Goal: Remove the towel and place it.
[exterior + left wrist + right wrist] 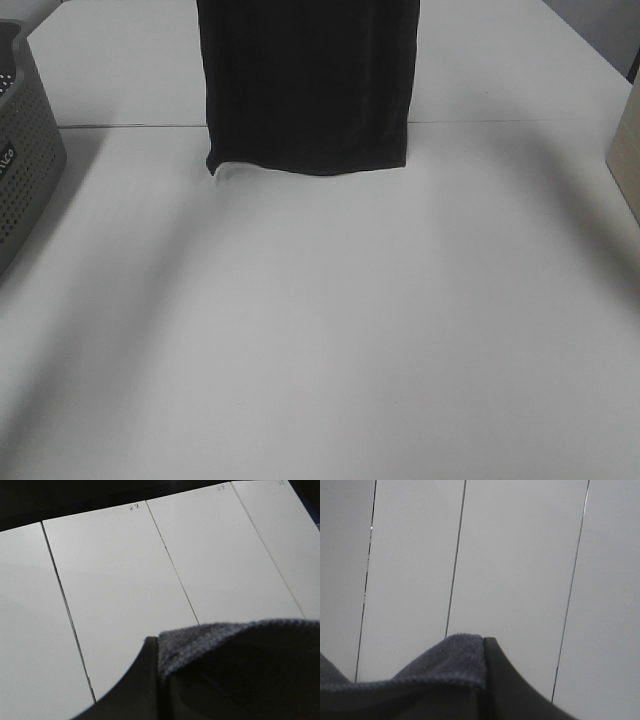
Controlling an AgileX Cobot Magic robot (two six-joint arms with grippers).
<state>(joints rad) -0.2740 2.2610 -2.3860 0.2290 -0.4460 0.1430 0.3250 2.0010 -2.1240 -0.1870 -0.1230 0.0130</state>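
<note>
White tables butt together under soft light.

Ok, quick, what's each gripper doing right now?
Left gripper: closed, holding the edge of the dark towel.
Right gripper: closed, holding the same towel's edge.

Very dark towel: soft cloth, matt; close up, looped terry pile, rough, thin stitched hem. White surface beneath towel: smooth, matt, fine seams between panels. Grey basket left of towel: perforated plastic, matt. Left hand, right hand on towel edge: dark, smooth, hard-looking.
</note>
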